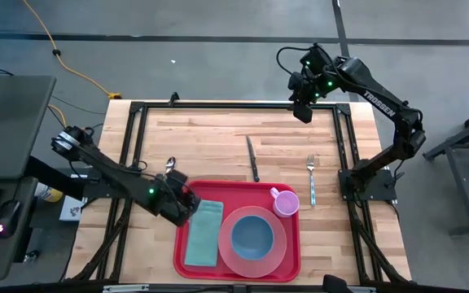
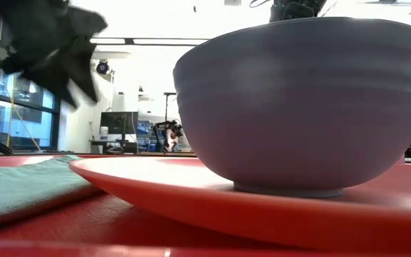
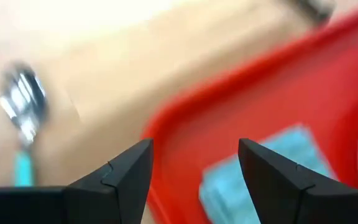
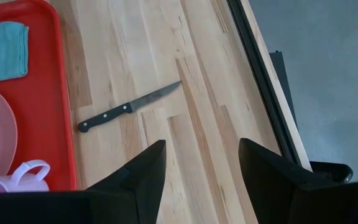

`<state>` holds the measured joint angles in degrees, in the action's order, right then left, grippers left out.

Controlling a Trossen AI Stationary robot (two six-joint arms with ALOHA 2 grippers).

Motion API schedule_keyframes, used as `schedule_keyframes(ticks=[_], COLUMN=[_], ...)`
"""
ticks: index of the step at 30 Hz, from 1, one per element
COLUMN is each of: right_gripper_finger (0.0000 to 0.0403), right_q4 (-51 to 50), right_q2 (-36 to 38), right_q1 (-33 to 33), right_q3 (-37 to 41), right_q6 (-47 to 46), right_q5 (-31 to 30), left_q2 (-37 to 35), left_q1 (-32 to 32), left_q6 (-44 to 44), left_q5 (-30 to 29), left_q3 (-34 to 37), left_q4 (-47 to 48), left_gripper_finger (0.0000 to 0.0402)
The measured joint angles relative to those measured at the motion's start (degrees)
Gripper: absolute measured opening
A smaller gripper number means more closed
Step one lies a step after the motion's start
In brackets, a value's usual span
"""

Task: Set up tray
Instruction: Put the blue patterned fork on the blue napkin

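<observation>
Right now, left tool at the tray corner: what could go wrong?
1. The open left tool straddles the tray rim at its corner; pushing down could shift the tray.
2. The knife handle lies against the tray's far edge; a sliding tray may push it.
3. The spoon sits close to the left arm.

Overhead camera looks straight down; low camera sits close against the bowl (image 2: 305, 100); both wrist cameras share the tray (image 4: 55, 93).

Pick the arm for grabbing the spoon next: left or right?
Left. Its open gripper hangs at the tray's corner, close to the spoon. The right gripper hovers at the table's far edge, well away.
</observation>
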<state>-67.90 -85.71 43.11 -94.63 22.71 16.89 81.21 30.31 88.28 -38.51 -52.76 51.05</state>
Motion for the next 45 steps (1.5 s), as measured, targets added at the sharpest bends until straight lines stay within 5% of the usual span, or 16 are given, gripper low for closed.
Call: schedule_keyframes(ticks=[4,8,16,21,32,45], right_gripper_finger=[0.0181,0.0181,0.0181,0.0181,0.0181,0.0181], right_q4=[0.0,-0.1,-0.5,-2.0,-3.4,-7.8], right_q2=[0.0,0.0,0.0,0.0,0.0,7.2], right_q1=[0.0,0.0,0.0,0.0,-0.1,-0.1], right_q3=[0.0,0.0,0.0,0.0,0.0,0.0], right_q6=[-0.4,-0.6,-0.8,-1.3,-4.4,-15.1], right_q5=[0.0,0.0,0.6,4.0,4.4,-1.0], left_q2=[-3.5,-7.6,-10.3,-10.2,-10.7,-12.5], left_q1=[-1.7,-3.9,-11.1,-18.3,-32.2,-37.3], left_q6=[-3.6,-18.6,-55.9,-71.1,-79.3,-87.8], left_q5=[-8.9,-14.6,-15.0,-14.0,-10.2,-8.5], left_q3=[-6.2,-13.6,-28.4,-33.2,-34.7,-34.7], left_q4=[7.8,10.8,9.6,9.3,14.4,15.1], left_gripper_finger=[0.0264,0.0264,0.0264,0.0264,0.0264,0.0264])
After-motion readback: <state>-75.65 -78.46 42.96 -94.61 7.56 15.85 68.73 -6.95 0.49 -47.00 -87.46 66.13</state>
